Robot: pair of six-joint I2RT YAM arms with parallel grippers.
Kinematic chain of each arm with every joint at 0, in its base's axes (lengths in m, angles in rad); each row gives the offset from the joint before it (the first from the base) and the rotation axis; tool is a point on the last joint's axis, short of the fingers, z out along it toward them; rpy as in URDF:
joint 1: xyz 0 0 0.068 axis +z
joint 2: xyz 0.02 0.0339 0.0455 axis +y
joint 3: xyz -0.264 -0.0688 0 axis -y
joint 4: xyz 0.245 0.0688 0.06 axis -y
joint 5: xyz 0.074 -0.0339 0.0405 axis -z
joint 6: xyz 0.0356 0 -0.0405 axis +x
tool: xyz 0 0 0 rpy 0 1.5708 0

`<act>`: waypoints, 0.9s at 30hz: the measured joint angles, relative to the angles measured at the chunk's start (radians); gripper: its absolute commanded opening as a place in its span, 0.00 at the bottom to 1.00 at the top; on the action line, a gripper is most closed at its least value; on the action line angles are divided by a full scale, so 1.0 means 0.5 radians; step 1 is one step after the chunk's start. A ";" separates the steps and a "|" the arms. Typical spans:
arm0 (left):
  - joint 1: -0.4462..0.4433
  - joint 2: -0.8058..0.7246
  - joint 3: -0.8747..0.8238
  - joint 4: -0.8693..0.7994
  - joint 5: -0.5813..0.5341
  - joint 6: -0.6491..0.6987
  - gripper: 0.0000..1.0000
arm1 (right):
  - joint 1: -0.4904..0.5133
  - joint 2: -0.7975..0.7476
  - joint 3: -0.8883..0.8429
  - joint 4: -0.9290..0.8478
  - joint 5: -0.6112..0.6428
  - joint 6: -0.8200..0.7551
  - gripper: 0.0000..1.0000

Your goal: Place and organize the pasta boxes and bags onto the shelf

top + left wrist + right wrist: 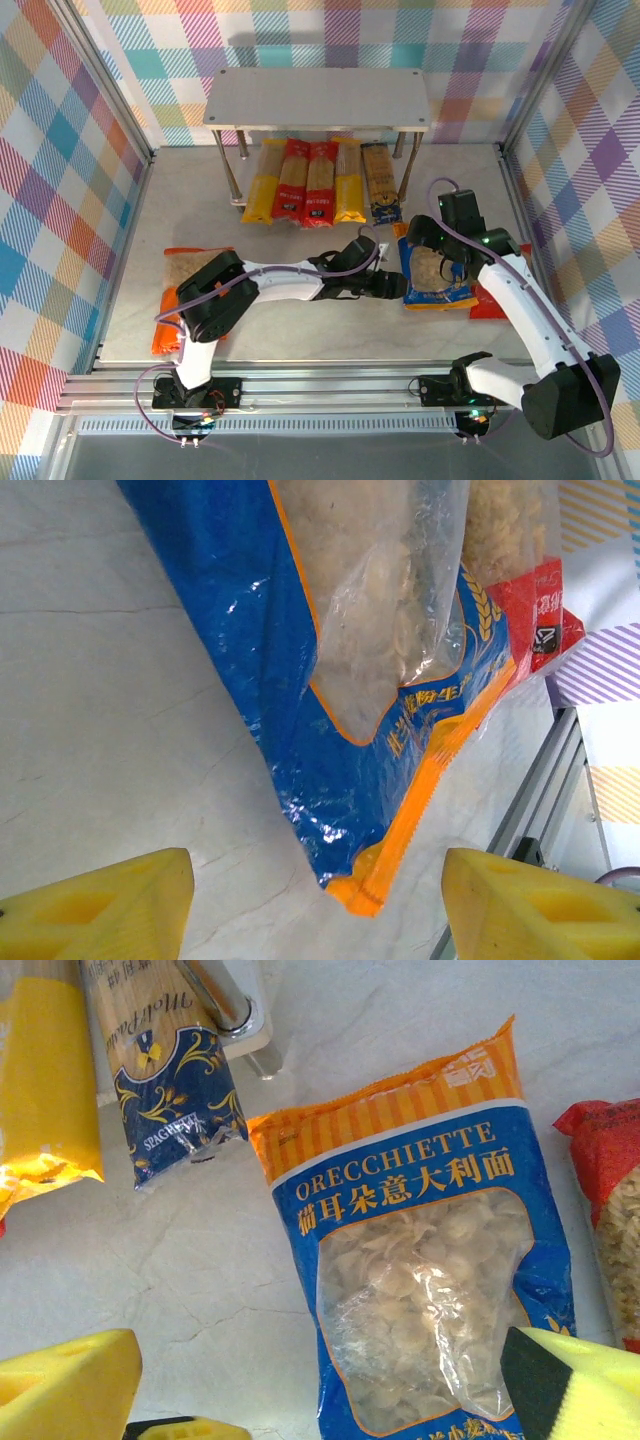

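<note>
The far ends of five spaghetti packs (310, 190) show just below the shelf board's front edge. The left arm (215, 290) covers most of the orange bag (160, 335) by the left edge of the tabletop (190, 215); the right arm (525, 310) covers much of the red bag (482, 306).

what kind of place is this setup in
Probably a robot test cell staged as a pantry, not a real kitchen: plaid-patterned walls on three sides, aluminium frame rails at the near edge, and a small shelf with spaghetti packs lying under its top board.
</note>
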 measured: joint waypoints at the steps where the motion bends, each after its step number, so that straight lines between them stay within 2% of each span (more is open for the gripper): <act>1: 0.000 0.040 0.029 0.001 0.027 -0.005 0.64 | -0.008 -0.005 0.000 0.001 -0.002 -0.001 0.93; 8: 0.000 0.220 0.191 -0.040 0.149 -0.010 0.61 | -0.043 -0.010 0.000 0.008 -0.043 -0.001 0.94; 14: 0.000 0.323 0.311 -0.039 0.214 -0.012 0.44 | -0.063 -0.041 0.000 0.008 -0.056 -0.001 0.94; 17: 0.000 0.381 0.361 -0.040 0.243 -0.011 0.26 | -0.072 -0.049 0.000 0.008 -0.060 -0.001 0.94; 19: 0.001 0.423 0.392 -0.037 0.268 -0.021 0.19 | -0.079 -0.050 0.000 0.008 -0.066 -0.001 0.94; 27: 0.004 0.436 0.371 -0.024 0.259 -0.019 0.13 | -0.107 -0.064 0.000 0.008 -0.089 -0.001 0.94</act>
